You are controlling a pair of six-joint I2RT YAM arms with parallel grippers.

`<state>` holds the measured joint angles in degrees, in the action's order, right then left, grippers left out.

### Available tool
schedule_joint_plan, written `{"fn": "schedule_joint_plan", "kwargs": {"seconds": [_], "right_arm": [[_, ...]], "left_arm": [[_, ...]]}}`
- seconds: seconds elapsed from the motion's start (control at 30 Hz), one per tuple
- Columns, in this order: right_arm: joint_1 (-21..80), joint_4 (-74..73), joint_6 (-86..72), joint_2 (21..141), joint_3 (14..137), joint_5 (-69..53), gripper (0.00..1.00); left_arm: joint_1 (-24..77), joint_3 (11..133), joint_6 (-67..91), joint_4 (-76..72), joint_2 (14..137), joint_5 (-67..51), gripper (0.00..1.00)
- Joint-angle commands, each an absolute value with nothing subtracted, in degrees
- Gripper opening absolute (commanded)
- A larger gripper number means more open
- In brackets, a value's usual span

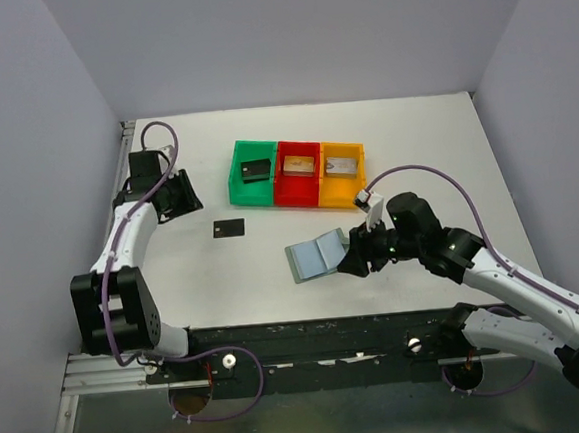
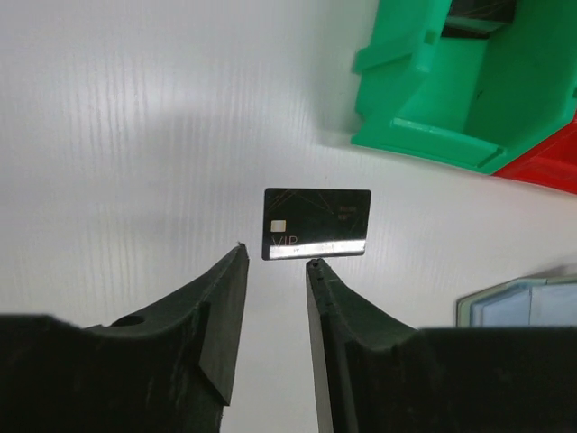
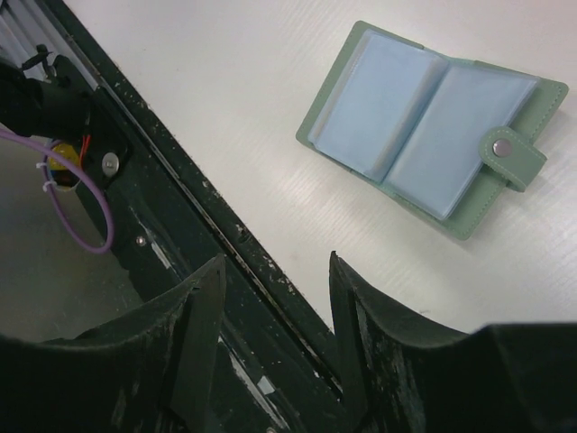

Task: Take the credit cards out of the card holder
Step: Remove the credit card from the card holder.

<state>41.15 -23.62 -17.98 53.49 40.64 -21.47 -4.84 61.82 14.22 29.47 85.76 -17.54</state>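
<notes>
White surface (image 1: 414,136) under plain grey walls carries three bins in a row at the back: green bin (image 1: 253,192), red bin (image 1: 298,194) and yellow bin (image 1: 340,197), each with one of the credit cards (image 1: 298,164) lying inside. Nearer the front, the card holder (image 1: 318,254) lies opened flat, blue sleeves up. One black card (image 2: 316,223) lies loose on the surface, left of the holder. Just short of it hovers the left claw (image 2: 276,262), partly spread and pinching nothing. Beside the holder's right edge, the right claw (image 3: 276,260) stands half open and empty.
</notes>
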Motion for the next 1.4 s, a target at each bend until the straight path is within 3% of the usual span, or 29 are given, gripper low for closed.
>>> {"fn": "schedule_joint_plan", "kwargs": {"seconds": [0.0, 0.23, 0.27, 0.3, 0.4, 0.5, 0.73, 0.93, 1.1, 1.23, 1.37], "right_arm": [[41.1, -23.6, -17.4, 55.5, 40.8, -17.8, 0.57], [41.5, -24.3, -18.3, 59.6, 42.9, -10.7, 0.56], [41.7, -24.4, -18.5, 59.9, 43.2, -9.2, 0.56], [41.8, -24.4, -18.8, 60.1, 43.3, -7.4, 0.56], [41.8, -23.6, -20.7, 60.5, 43.1, -2.5, 0.57], [41.9, -21.2, -22.9, 61.6, 42.2, -1.8, 0.59], [41.9, -26.4, -25.6, 71.6, 47.6, 5.8, 0.60], [41.9, -28.5, -25.5, 77.4, 51.4, 10.2, 0.60], [41.9, -30.5, -25.5, 83.2, 54.8, 11.7, 0.60], [41.9, -30.4, -25.7, 86.4, 56.1, 11.4, 0.60], [41.9, -31.2, -25.5, 89.2, 57.4, 11.7, 0.59]], "left_arm": [[1.7, 56.7, 17.5, 25.8, 76.0, -9.2, 0.47], [22.3, 45.3, 28.3, 19.8, 60.2, 17.1, 0.50], [24.2, 42.9, 30.8, 17.3, 56.7, 18.8, 0.56], [24.6, 39.8, 34.1, 14.2, 53.6, 19.5, 0.99], [24.3, 28.7, 48.3, 1.4, 43.7, 17.5, 0.99], [23.8, 20.4, 45.2, -11.9, 38.6, 3.8, 0.99], [26.8, 29.4, 48.5, 7.1, 47.5, 0.3, 0.99], [27.2, 22.9, 51.5, 2.8, 40.9, -4.3, 0.99], [27.2, 12.6, 54.9, -13.1, 33.0, -9.7, 0.99], [27.2, 18.4, 51.2, -3.8, 39.5, -12.1, 0.99], [27.2, 18.0, 52.6, -4.6, 43.9, -15.4, 0.96]]}}
